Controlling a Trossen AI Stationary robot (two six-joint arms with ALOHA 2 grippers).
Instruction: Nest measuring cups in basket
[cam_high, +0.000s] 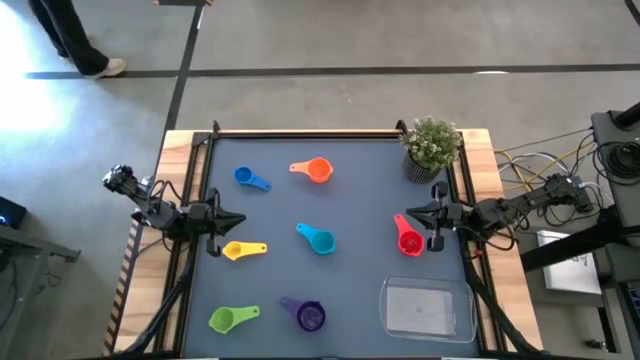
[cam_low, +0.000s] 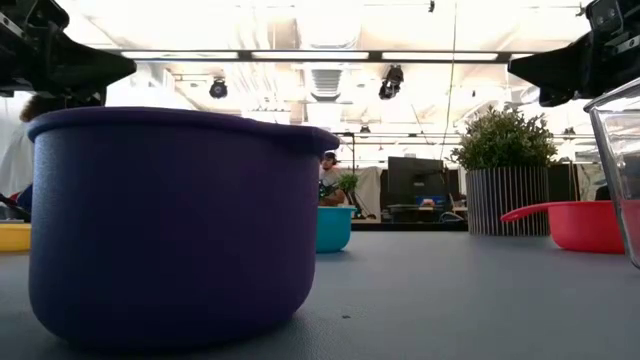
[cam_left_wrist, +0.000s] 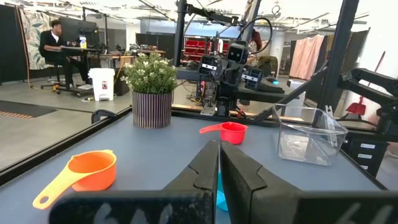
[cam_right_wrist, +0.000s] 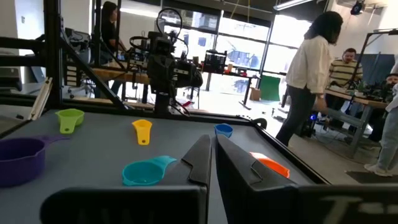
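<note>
From above, seven measuring cups lie scattered on the grey table (cam_high: 350, 200); the clear basket (cam_high: 426, 309) sits at five o'clock. The left gripper (cam_high: 236, 221) at nine o'clock and the right gripper (cam_high: 405, 211) at three o'clock are clenched on nothing. At table level, the purple cup (cam_low: 170, 225) fills the foreground.

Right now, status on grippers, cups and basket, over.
Left gripper shut, empty, at left edge. Right gripper shut, empty, beside red cup. Seven measuring cups scattered on table; basket empty. Potted plant in far corner, clear of basket.
</note>
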